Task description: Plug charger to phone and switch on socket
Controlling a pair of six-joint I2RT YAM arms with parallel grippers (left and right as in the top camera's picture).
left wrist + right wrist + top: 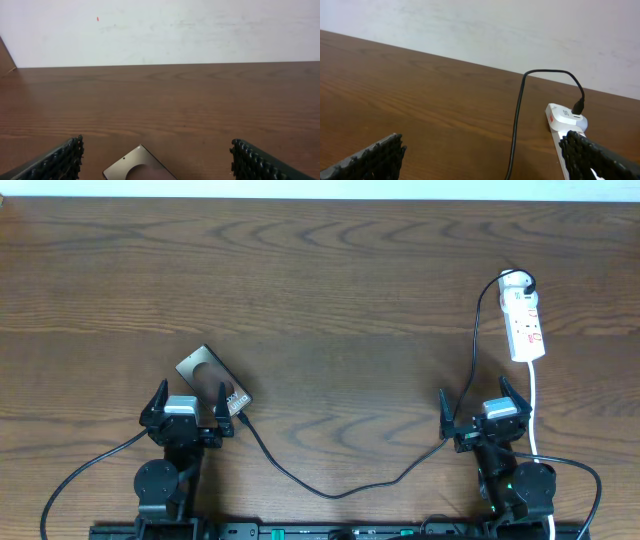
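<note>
Left gripper (pixel 192 385): I read it as spread wide with nothing held. It sits over the near end of the phone (pixel 208 372), and one finger covers the phone's near corner from overhead.
Phone, left wrist view: only its far corner (pixel 140 165) shows between the fingers (pixel 65 157). The rest is cut off at the bottom edge.
Charger (pixel 330 495): runs from the phone's near end rightward to the socket (pixel 525 325). The tip is too small for me to tell whether it is seated.
Socket: well to the phone's right. The switch position is unreadable, and its white cord (pixel 533 405) passes behind the right arm.
Right gripper (pixel 474 390): far right of the phone, fingers wide apart and empty.
Right wrist view: a fingertip (pixel 590 155) hides the socket's (pixel 565 117) near part.
</note>
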